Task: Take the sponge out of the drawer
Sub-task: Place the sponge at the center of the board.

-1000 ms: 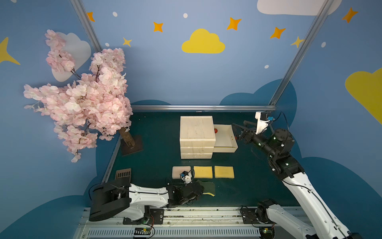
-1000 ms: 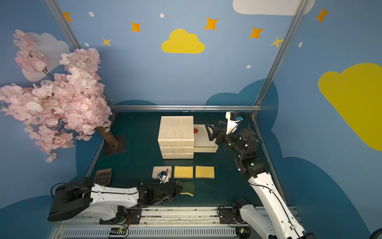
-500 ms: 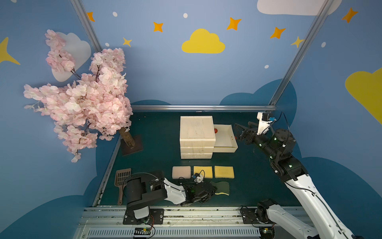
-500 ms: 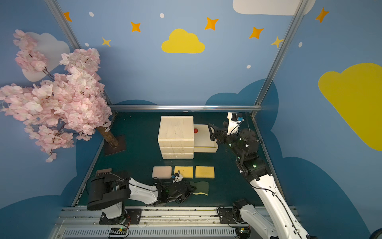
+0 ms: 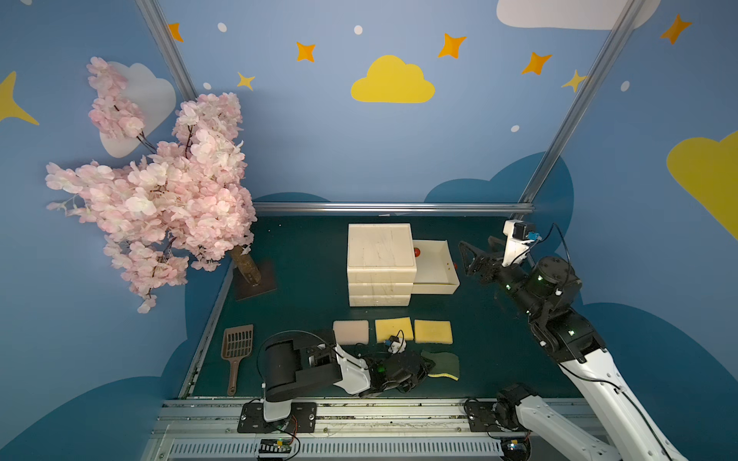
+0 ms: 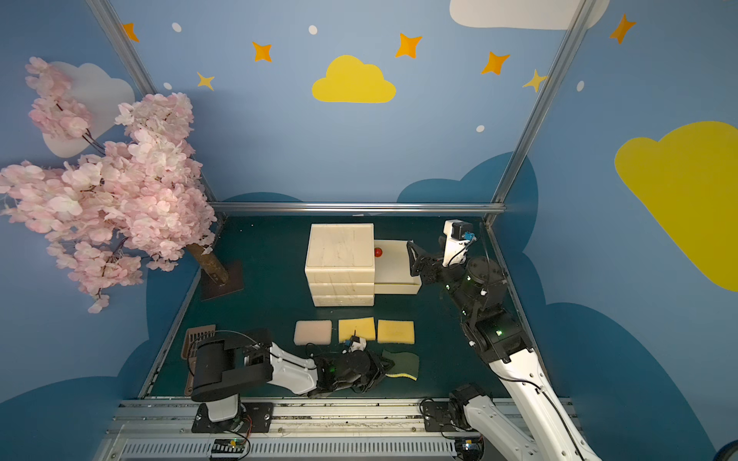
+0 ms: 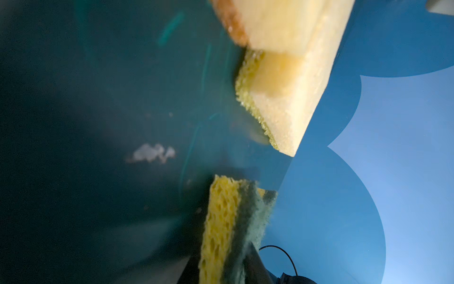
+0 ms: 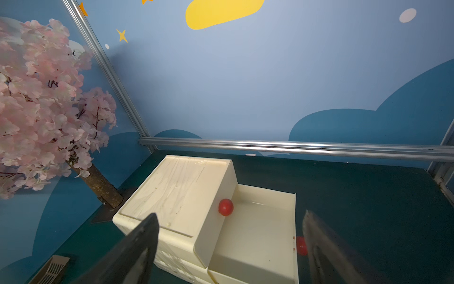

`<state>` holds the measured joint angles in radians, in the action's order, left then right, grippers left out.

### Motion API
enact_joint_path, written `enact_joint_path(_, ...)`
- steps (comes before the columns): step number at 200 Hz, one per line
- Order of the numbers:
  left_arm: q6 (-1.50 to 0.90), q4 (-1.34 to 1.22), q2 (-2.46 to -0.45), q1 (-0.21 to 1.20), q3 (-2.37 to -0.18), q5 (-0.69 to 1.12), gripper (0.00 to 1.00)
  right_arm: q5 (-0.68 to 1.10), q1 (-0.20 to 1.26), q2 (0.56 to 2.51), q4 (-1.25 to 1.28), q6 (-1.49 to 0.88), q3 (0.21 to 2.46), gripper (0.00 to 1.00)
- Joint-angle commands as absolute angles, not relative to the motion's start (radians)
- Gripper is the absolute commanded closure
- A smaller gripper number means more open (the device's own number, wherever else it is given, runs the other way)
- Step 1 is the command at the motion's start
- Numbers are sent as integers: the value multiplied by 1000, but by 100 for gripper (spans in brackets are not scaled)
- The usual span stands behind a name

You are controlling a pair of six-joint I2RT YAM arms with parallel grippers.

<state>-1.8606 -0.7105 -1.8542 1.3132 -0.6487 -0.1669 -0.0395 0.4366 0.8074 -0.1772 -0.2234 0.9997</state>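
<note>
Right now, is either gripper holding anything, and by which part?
The right gripper is open and empty. The left gripper holds the green-and-yellow sponge by one end, up off the mat.

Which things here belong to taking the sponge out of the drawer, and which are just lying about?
Job: green sponge, open drawer, cabinet.
Lying about: blossom tree, brown scoop, pink pad, middle yellow pad, end yellow pad.

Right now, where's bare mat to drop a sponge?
Bare mat between tree base and drawer unit, and right of the yellow sponges, near side of the open drawer. Crowded at the front: pink sponge, green sponge, left claw.
</note>
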Motion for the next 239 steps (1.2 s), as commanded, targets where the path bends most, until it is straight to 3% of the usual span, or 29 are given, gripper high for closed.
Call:
enact_joint_path(1, -1863, -534, -1860, 1323, -639, -134, 63, -72, 442, 796, -187, -203, 1029, 9)
enact_joint_path(101, -1891, -335, -1786, 1352, -668, -134, 34, -78, 443, 792, -186, -197, 1026, 9)
enact_joint_path(144, -1839, -55, -1729, 1346, -777, -115, 11, -74, 443, 786, -184, -196, 1023, 9)
enact_joint_path(197, -1770, 99, -1744, 1315, -887, -66, 9, -89, 444, 779, -186, -186, 1020, 9)
enact_joint_path(239, -1680, 254, -1676, 1315, -951, -126, 8, -103, 442, 784, -191, -176, 1022, 9)
